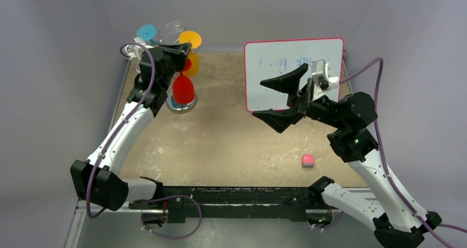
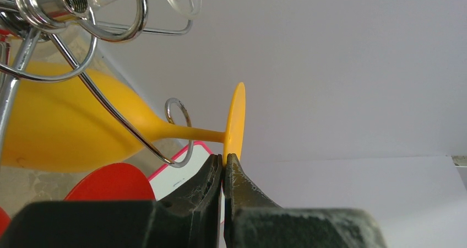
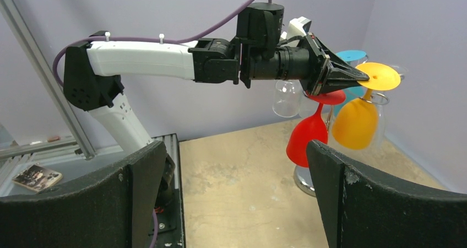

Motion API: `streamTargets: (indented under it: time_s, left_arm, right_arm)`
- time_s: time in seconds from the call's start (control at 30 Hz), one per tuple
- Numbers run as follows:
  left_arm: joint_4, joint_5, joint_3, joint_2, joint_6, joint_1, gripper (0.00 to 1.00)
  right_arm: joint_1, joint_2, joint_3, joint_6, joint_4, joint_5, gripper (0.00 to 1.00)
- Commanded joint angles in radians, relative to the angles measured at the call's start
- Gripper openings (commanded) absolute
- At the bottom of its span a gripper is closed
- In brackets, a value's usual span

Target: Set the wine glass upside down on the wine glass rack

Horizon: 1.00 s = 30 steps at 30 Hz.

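The yellow wine glass [image 3: 355, 124] hangs upside down on the wine glass rack [image 2: 52, 3] at the far left of the table [image 1: 220, 143]. Its stem passes through a curled wire loop, with the bowl below and the flat foot on top. A red glass [image 3: 308, 135], a blue glass [image 3: 352, 55] and a clear glass [image 3: 286, 99] hang on the same rack.

The left gripper [image 2: 223, 162] has its fingers pressed together, their tips right at the rim of the yellow foot. They nip that rim. From above, the left arm covers much of the rack, leaving mainly the glass feet, the red and yellow bowls and the round base visible.

The right gripper [image 1: 258, 98] hangs spread wide over the near left part of a red-framed whiteboard [image 1: 292, 55] with faint, unreadable writing. It is well apart from the rack. A small pink block [image 1: 308, 160] lies nearer, on the right.
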Motion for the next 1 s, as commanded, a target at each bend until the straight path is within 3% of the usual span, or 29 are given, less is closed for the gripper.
streamTargets:
  time_s: [0.0, 0.97]
  left_arm:
    - [0.070, 0.040, 0.002, -0.035, -0.027, -0.002, 0.00]
    - [0.149, 0.111, 0.008, 0.012, 0.012, -0.003, 0.00]
  right_arm:
    - [0.003, -0.016, 0.005, -0.002, 0.041, 0.018, 1.00]
    - [0.002, -0.023, -0.006, -0.009, 0.043, 0.012, 1.00]
